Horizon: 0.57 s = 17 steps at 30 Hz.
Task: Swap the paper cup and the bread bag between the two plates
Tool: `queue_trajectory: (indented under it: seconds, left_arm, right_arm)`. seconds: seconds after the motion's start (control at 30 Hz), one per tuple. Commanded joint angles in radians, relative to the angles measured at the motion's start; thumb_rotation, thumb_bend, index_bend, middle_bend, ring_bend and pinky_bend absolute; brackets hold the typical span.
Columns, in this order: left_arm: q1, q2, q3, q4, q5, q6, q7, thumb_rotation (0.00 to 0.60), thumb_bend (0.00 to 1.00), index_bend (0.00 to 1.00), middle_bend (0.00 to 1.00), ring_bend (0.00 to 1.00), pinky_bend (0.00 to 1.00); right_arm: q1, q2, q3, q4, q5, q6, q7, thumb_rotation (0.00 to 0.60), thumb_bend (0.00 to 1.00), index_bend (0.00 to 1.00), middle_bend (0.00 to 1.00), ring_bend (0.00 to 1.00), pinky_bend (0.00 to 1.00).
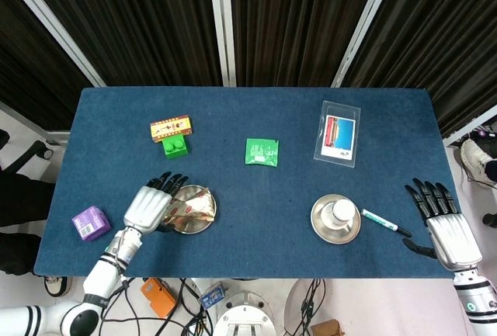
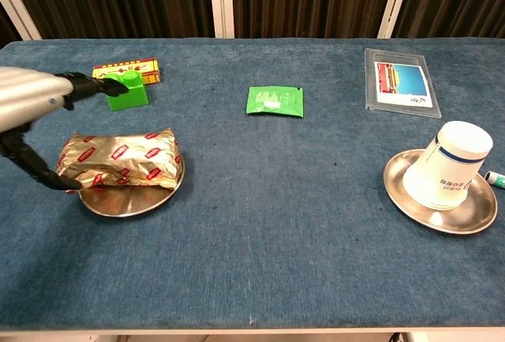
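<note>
Near edge first: the left hand (image 2: 28, 113) has its fingers spread and holds nothing, sitting at the left end of the bread bag (image 2: 118, 160); the thumb tip looks just at or touching the bag's near left corner, cannot tell which. The bag lies flat on the left plate (image 2: 130, 200), overhanging the rim on the left side. The right hand (image 1: 443, 223) is over the table's right edge, fingers spread and empty, well apart from everything.

The paper cup (image 2: 450, 164) sits upside down on the right plate (image 2: 442, 212). A green pen (image 1: 384, 222) lies just beside that plate on the right.

Judged risks: if the left hand pulls away with the thumb catching the foil, it could drag the bag off the plate, since the overhang gives little margin. The plate is light and shiny and may slide or tip if the bag is tugged. The cup looks stable, but a clumsy grasp by the right hand could roll it off the plate or crush the thin wall. The pen lies on the right hand's approach path and could get knocked.

To the left of the left plate, a purple box (image 1: 91, 223); further back, a green block (image 2: 126, 91) touching a red-and-yellow box (image 2: 126, 68), a green packet (image 2: 274, 100), and a bagged card (image 2: 401, 80); all well apart from both plates, low risk.
</note>
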Motion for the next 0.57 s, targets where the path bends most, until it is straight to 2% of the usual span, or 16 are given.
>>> queue_trajectory:
  seconds: [0.03, 0.1, 0.17, 0.23, 0.33, 0.43, 0.57]
  left_arm:
    - [0.067, 0.131, 0.065, -0.105, 0.143, 0.113, -0.009, 0.600, 0.03, 0.01, 0.05, 0.04, 0.20]
    - [0.122, 0.184, 0.110, -0.102, 0.248, 0.198, -0.046, 0.600, 0.03, 0.01, 0.05, 0.02, 0.16]
    - [0.203, 0.225, 0.161, -0.051, 0.341, 0.315, -0.103, 0.600, 0.05, 0.01, 0.04, 0.00, 0.13]
    - [0.289, 0.230, 0.190, 0.035, 0.375, 0.428, -0.190, 0.600, 0.06, 0.01, 0.04, 0.00, 0.11]
    - [0.394, 0.177, 0.188, 0.196, 0.351, 0.542, -0.368, 0.600, 0.07, 0.01, 0.02, 0.00, 0.11]
    - [0.446, 0.116, 0.171, 0.339, 0.326, 0.574, -0.542, 0.600, 0.08, 0.01, 0.01, 0.00, 0.10]
    - [0.448, 0.126, 0.176, 0.383, 0.374, 0.566, -0.587, 0.600, 0.08, 0.01, 0.01, 0.00, 0.10]
  right_arm:
    - [-0.016, -0.004, -0.003, 0.000, -0.011, 0.024, -0.023, 0.597, 0.22, 0.00, 0.00, 0.00, 0.05]
    - [-0.031, -0.006, -0.008, -0.002, -0.014, 0.041, -0.048, 0.597, 0.22, 0.00, 0.00, 0.00, 0.03]
    - [-0.049, -0.006, -0.016, -0.007, -0.012, 0.051, -0.081, 0.598, 0.22, 0.00, 0.00, 0.00, 0.01]
    - [-0.066, -0.006, -0.025, -0.014, -0.005, 0.056, -0.105, 0.598, 0.22, 0.00, 0.00, 0.00, 0.00]
    - [-0.092, -0.018, -0.025, -0.015, 0.021, 0.069, -0.136, 0.599, 0.22, 0.00, 0.00, 0.00, 0.00]
    - [-0.101, -0.030, -0.020, -0.019, 0.022, 0.080, -0.151, 0.598, 0.22, 0.00, 0.00, 0.00, 0.00]
    - [-0.100, -0.041, -0.012, -0.019, 0.014, 0.082, -0.159, 0.598, 0.22, 0.00, 0.00, 0.00, 0.00]
